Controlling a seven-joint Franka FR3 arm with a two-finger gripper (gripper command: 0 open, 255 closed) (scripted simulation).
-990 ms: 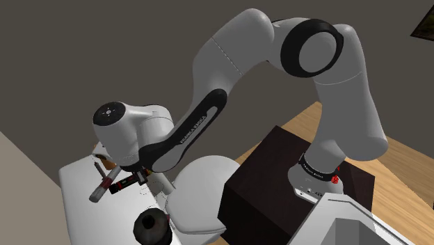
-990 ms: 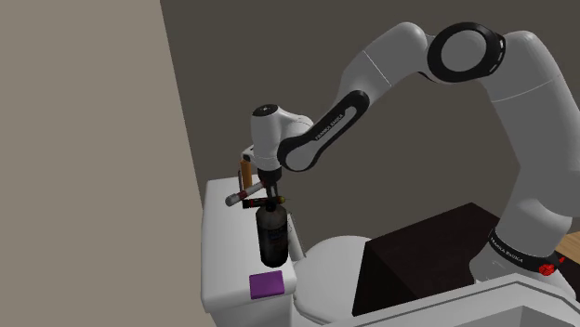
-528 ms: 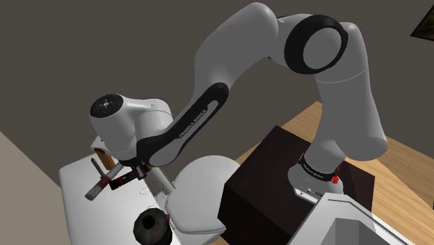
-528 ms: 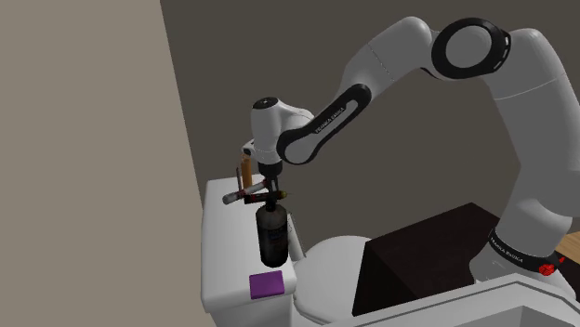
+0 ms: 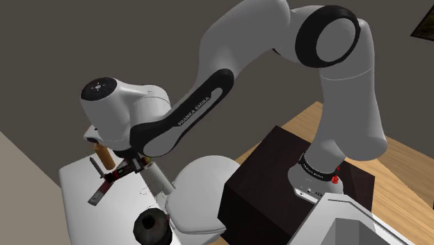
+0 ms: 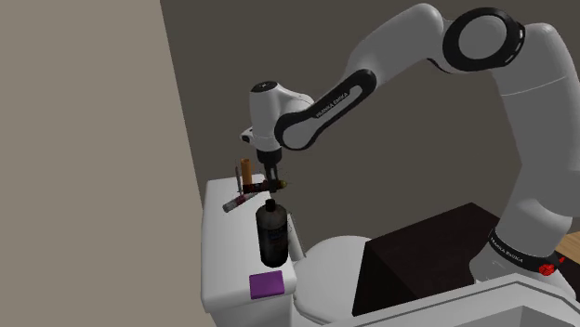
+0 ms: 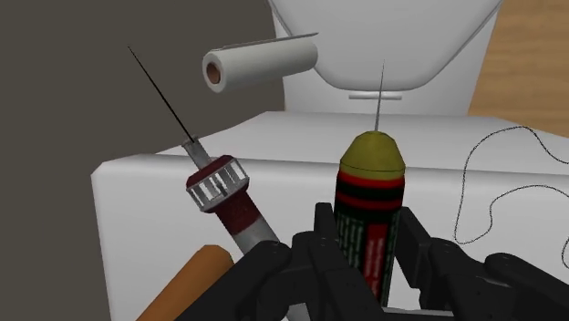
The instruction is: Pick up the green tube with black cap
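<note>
The tube (image 7: 369,210) has an olive-green tip and a black body with red bands. It stands between my gripper's (image 7: 367,248) fingers (image 7: 321,239), which are shut on its body. In the second exterior view the gripper (image 6: 272,181) holds the tube (image 6: 263,187) about level, just above the white tank top (image 6: 223,260). A dark red syringe (image 7: 223,187) with a long needle leans right beside the tube, against the fingers. From the shoulder view the gripper (image 5: 129,167) hangs over the white top's (image 5: 76,202) far part.
A brown cylinder (image 6: 244,172) stands just behind the gripper. A tall black bottle (image 6: 271,232) rises nearer the camera than the hand, and a purple block (image 6: 268,283) lies at the top's near end. Beside it are a white toilet (image 5: 198,188) and paper roll (image 7: 260,64).
The hand has risen a little and turned, taking the tube up with it. The syringe has shifted alongside the tube.
</note>
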